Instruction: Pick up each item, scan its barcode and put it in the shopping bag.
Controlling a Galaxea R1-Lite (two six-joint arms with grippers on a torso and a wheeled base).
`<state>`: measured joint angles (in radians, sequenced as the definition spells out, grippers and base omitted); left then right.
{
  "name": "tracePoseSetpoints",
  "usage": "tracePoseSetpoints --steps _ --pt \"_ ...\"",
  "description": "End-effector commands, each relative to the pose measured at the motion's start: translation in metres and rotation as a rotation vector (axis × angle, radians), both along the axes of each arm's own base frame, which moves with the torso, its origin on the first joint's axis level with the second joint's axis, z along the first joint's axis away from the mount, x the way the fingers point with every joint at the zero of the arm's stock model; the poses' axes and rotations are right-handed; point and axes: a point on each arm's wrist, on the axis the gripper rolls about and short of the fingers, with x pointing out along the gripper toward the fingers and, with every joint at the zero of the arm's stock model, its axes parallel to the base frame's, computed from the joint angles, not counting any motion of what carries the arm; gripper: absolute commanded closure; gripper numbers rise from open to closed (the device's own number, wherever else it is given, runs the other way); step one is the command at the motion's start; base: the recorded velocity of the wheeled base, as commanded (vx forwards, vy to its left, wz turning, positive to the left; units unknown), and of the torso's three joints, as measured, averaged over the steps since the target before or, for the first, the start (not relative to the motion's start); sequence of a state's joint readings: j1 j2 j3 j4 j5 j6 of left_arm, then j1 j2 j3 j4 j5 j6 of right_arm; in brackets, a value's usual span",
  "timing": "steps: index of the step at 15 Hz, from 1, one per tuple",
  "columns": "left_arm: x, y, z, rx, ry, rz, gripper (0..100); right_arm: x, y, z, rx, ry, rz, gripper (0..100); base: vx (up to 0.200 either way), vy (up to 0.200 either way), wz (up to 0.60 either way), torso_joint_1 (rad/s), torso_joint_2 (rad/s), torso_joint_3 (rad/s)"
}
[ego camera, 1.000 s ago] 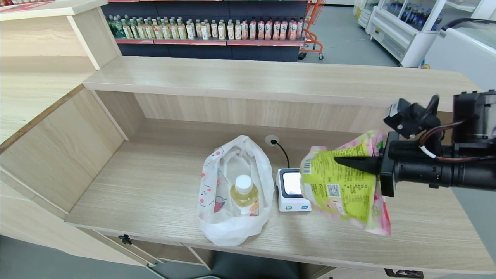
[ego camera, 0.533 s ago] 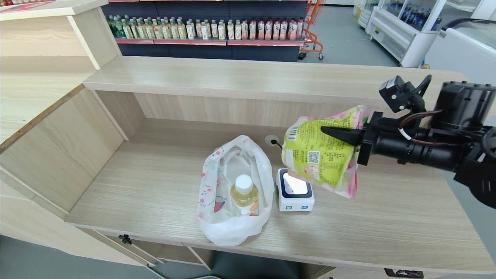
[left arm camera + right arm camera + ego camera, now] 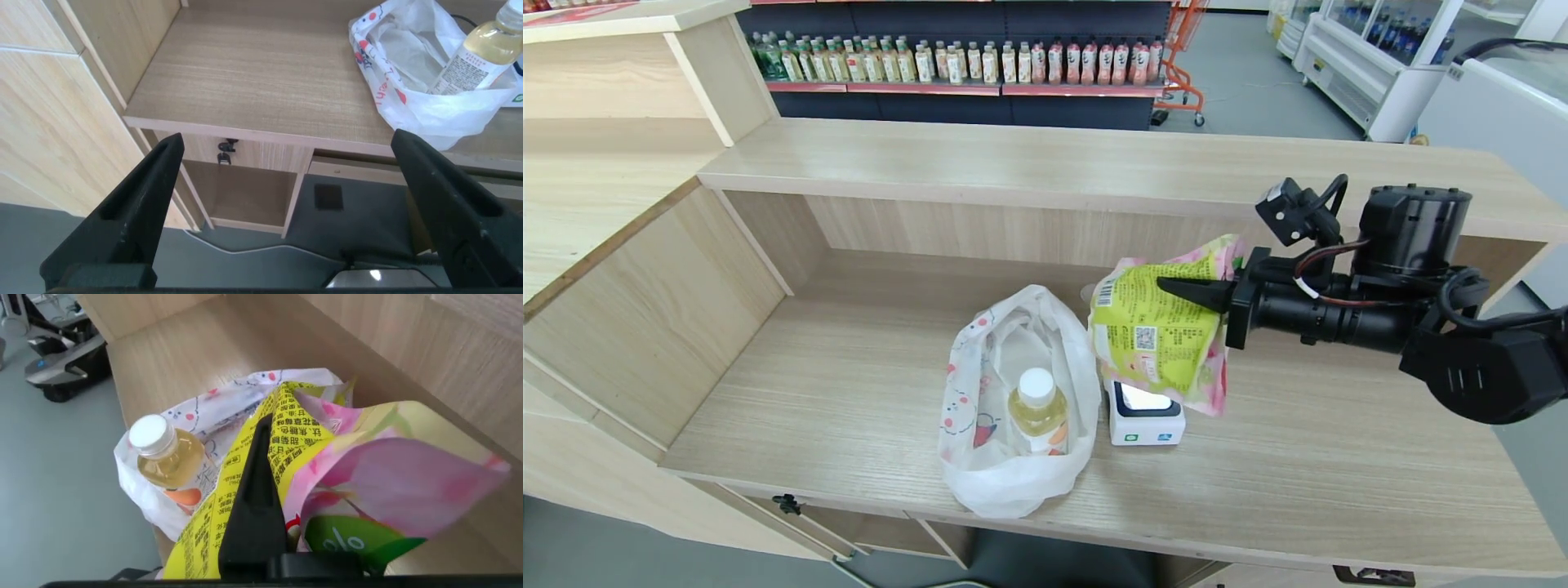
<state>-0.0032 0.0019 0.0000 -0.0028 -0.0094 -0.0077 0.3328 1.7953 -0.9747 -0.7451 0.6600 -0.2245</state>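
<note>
The right gripper (image 3: 1176,290), jaws clamped on the green-and-pink snack pouch (image 3: 1156,339), has carried it leftward from the table's (image 3: 849,384) right side. It now hangs over the scanner (image 3: 1147,425), hiding its far half, just beside the shopping bag (image 3: 980,465), which holds a bottle (image 3: 1037,408). The left gripper (image 3: 288,140) hovers off the front-left corner, jaws spread wide.

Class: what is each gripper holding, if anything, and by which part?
Right gripper: the green-and-pink snack pouch, gripped at its upper part, across the printed back. Left gripper: open, holding nothing.
</note>
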Motion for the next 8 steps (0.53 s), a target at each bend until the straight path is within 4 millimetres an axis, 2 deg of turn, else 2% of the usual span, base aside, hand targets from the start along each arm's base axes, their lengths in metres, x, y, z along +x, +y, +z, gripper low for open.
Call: tracePoseSetpoints --steps 1,6,8 --pt "0.000 0.000 0.000 0.002 -0.001 0.000 0 0.005 0.007 -0.004 -0.005 0.010 0.014 100 0.000 0.000 0.00 0.000 0.00 0.000" --pt "0.000 0.000 0.000 0.000 -0.001 0.000 0 0.002 0.015 -0.008 -0.008 0.020 0.033 100 0.000 0.000 0.00 0.000 0.00 0.000" --pt "0.000 0.000 0.000 0.000 -0.001 0.000 0 0.005 0.018 -0.011 -0.010 0.023 0.038 100 0.000 0.200 0.00 0.002 0.00 0.005"
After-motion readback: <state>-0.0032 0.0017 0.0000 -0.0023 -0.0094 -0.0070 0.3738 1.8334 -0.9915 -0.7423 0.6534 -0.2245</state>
